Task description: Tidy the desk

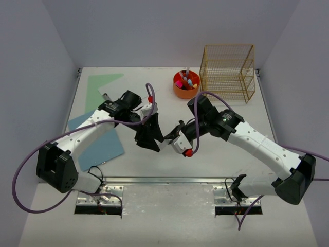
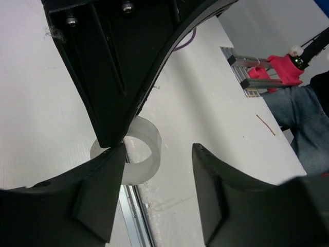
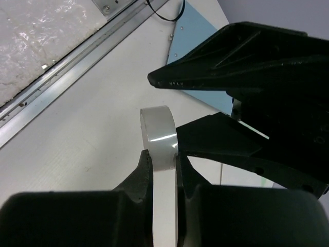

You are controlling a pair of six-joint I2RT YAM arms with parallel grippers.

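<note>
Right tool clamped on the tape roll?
Yes: the right wrist view shows the right tool pinching the wall of the tape roll, one finger on each side.

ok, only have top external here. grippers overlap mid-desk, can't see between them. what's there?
Observer: A translucent tape roll. The right wrist view shows the right gripper pinching its wall.
Operator: left on it too?
Observer: No. The left wrist view shows the left gripper with fingers apart, the roll beside one of them, not clamped.
</note>
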